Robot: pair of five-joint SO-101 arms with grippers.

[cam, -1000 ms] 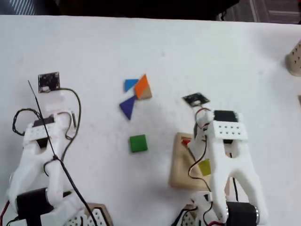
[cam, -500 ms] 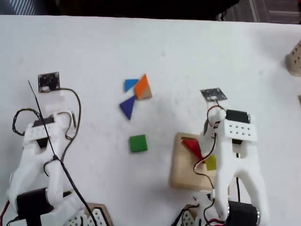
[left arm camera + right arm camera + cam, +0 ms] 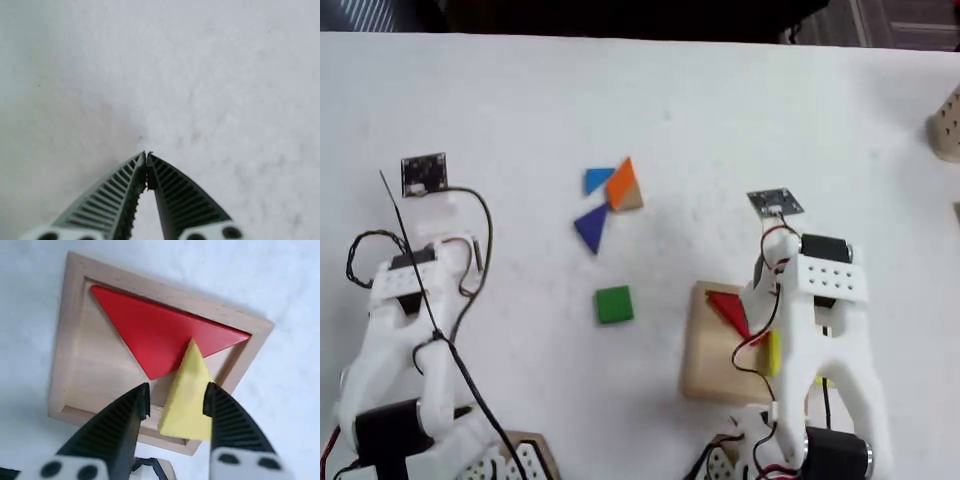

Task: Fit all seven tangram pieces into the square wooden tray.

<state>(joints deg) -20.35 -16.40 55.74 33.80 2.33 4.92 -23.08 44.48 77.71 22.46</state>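
The square wooden tray (image 3: 70,340) lies under my right gripper (image 3: 176,395), and the red triangle (image 3: 155,335) lies flat inside it. A yellow triangle (image 3: 187,395) sits tilted between the open fingers, its tip on the red piece and its base over the tray's rim. One finger touches it and a gap shows at the other. In the high view the tray (image 3: 698,360) is at the front right. The green square (image 3: 614,304), dark blue triangle (image 3: 591,228), orange piece (image 3: 621,184), light blue piece (image 3: 597,180) and tan piece (image 3: 634,198) lie loose at mid-table. My left gripper (image 3: 146,156) is shut over bare table.
A pegged wooden block (image 3: 946,125) stands at the right edge. Loose cables (image 3: 470,250) hang beside the left arm. The white table stretches far behind the loose pieces, up to its dark far edge.
My right arm shifted to the right over the tray, uncovering the red triangle. The yellow triangle now looks narrower and stands more on end. The left arm kept still.
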